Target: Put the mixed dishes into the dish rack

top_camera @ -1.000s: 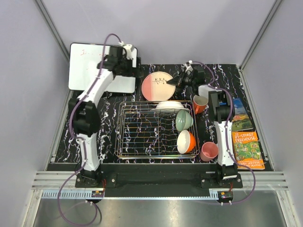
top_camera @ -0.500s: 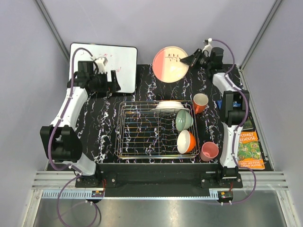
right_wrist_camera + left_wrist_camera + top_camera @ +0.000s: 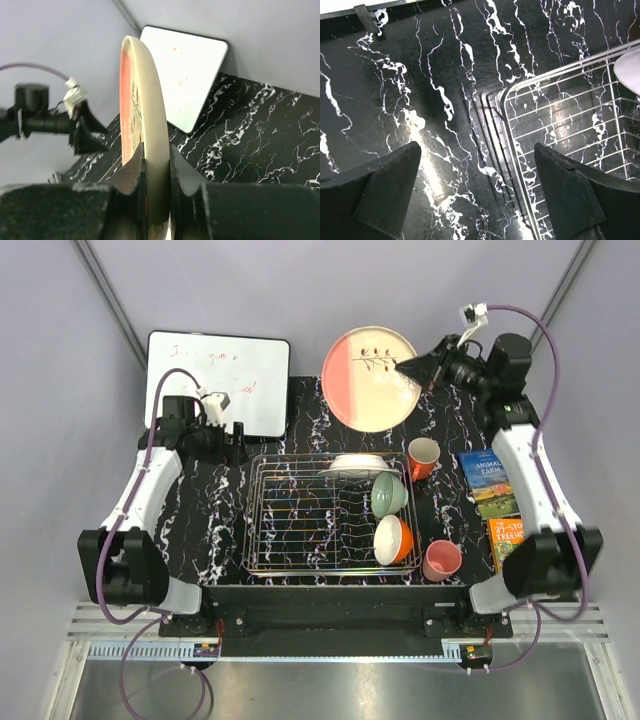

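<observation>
White rectangular whiteboard (image 3: 215,380) lies at 9 o'clock of the pink-cream round plate with leaf sprig (image 3: 370,378), and the silver wire dish rack (image 3: 300,530) at its 6 o'clock. The right gripper (image 3: 405,366) pinches the plate's 3 o'clock rim in the air, its face toward the top camera; the left gripper (image 3: 238,436) has jaws spread wide.

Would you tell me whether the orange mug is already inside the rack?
No, the mug stands on the table just outside the rack's right side.
</observation>
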### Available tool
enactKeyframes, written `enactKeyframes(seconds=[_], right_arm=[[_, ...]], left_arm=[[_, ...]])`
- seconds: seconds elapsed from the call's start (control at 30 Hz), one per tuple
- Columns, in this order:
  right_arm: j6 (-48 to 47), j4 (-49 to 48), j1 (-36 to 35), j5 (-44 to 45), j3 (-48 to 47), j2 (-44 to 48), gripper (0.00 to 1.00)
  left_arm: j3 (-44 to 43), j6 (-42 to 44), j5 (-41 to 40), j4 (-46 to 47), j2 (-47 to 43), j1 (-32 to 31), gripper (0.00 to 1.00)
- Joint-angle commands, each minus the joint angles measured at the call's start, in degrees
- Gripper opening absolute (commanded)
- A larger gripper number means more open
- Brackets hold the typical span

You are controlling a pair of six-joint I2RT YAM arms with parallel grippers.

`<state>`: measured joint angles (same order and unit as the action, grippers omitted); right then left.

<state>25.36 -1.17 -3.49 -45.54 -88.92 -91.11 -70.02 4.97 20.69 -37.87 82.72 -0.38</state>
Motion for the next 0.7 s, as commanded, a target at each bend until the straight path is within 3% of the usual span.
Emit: enactKeyframes(seconds=[0.0,0.2,0.33,0.47,0.67], right_arm=[[-13.71,6.39,-6.51,0.27,5.24,18.05,0.00],[-29.83,18.47,-15.14,8.79,14.21,33.17,0.00],[-34.14,19.36,-17.16,11.95,20.45,43.44,0.00],[-40.91,26.29,-19.00,15.29,21.95,46.54,0.00],[-50.58,28.85,-24.02,24.79,25.02,48.22,0.00]], left_arm=[[2.69,2.59,-0.73,0.60,-3.09,0.29,0.99],[5.59,4.08,-3.89,0.25,-6.16,0.29,0.99],[5.51,4.96,-6.62,-0.89,-8.27,0.29,0.99],[4.10,5.14,-8.47,-3.26,-9.76,0.29,0.99],[3.57,6.01,-11.72,-4.85,-11.44,0.38,0.99]])
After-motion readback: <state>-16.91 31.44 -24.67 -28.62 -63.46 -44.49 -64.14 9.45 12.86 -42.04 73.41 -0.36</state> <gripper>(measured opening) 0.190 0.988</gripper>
